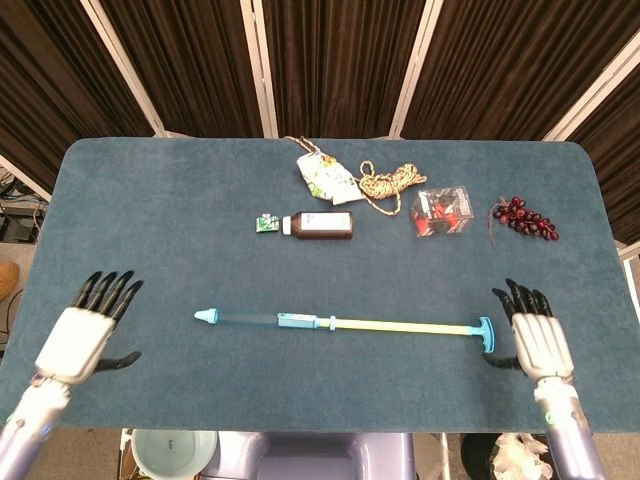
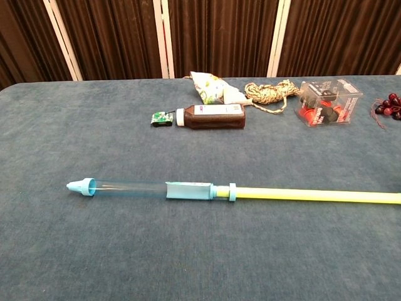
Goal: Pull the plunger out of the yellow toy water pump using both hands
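Observation:
The toy water pump (image 1: 300, 321) lies flat across the near middle of the table, a clear blue barrel (image 2: 128, 187) with a nozzle tip at its left end. Its yellow plunger rod (image 1: 410, 326) (image 2: 313, 195) is drawn far out to the right and ends in a blue T-handle (image 1: 487, 333). My left hand (image 1: 85, 334) hovers open at the table's near left corner, well clear of the nozzle. Just right of the T-handle, my right hand (image 1: 538, 340) is open with fingers spread, holding nothing. Neither hand shows in the chest view.
Along the far side lie a small green toy (image 1: 266, 223), a brown bottle (image 1: 322, 225), a printed pouch (image 1: 324, 176), a coil of rope (image 1: 387, 184), a clear box of red items (image 1: 443, 211) and dark red grapes (image 1: 525, 217).

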Tool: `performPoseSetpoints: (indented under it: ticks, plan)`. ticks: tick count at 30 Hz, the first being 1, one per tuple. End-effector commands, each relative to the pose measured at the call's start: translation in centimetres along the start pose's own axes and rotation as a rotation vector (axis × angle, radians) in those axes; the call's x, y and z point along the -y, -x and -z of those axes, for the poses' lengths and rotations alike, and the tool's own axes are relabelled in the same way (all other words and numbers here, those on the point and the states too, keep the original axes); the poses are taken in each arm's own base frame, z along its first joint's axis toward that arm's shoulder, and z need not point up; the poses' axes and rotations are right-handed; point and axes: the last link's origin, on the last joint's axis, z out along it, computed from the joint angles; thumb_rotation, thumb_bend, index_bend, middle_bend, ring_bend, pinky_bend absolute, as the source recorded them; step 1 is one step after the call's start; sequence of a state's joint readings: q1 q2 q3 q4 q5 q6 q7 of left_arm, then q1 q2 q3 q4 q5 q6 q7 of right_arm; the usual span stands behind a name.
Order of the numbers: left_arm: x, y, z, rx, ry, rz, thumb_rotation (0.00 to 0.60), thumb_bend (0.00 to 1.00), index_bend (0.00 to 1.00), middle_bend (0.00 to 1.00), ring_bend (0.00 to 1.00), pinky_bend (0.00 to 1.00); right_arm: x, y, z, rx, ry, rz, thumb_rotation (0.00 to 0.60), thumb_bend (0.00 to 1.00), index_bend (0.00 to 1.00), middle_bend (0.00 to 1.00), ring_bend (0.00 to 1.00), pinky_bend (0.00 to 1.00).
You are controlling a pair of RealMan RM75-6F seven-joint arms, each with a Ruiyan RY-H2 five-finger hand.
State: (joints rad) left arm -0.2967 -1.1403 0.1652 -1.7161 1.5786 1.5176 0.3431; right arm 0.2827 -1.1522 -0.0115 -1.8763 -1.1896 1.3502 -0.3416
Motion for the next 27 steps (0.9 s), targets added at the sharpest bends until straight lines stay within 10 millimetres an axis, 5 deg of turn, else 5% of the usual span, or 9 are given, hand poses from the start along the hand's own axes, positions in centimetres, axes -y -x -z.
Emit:
performPoseSetpoints:
  ticks: [1, 12, 27]
  plan:
    - [0.6, 0.4, 2.6, 0.005, -0.022, 0.042, 0.6, 0.05, 0.0, 0.0, 0.0, 0.01, -1.5, 0.6, 3.9, -0.024, -0.042, -0.002, 0.6, 0.11, 0.06, 0.0, 0.0, 0.0]
    - [3.6, 0.3, 6.1, -0.011, -0.209, 0.117, 0.6, 0.05, 0.0, 0.0, 0.0, 0.0, -5.6, 0.2, 6.2, -0.14, 0.046, -0.067, 0.6, 0.1, 0.0, 0.0, 0.0, 0.0]
    - [4.0, 0.7, 5.5, -0.003, -0.232, 0.12, 0.6, 0.05, 0.0, 0.0, 0.0, 0.0, -5.3, 0.4, 6.1, -0.125, 0.079, -0.101, 0.6, 0.12, 0.0, 0.0, 0.0, 0.0]
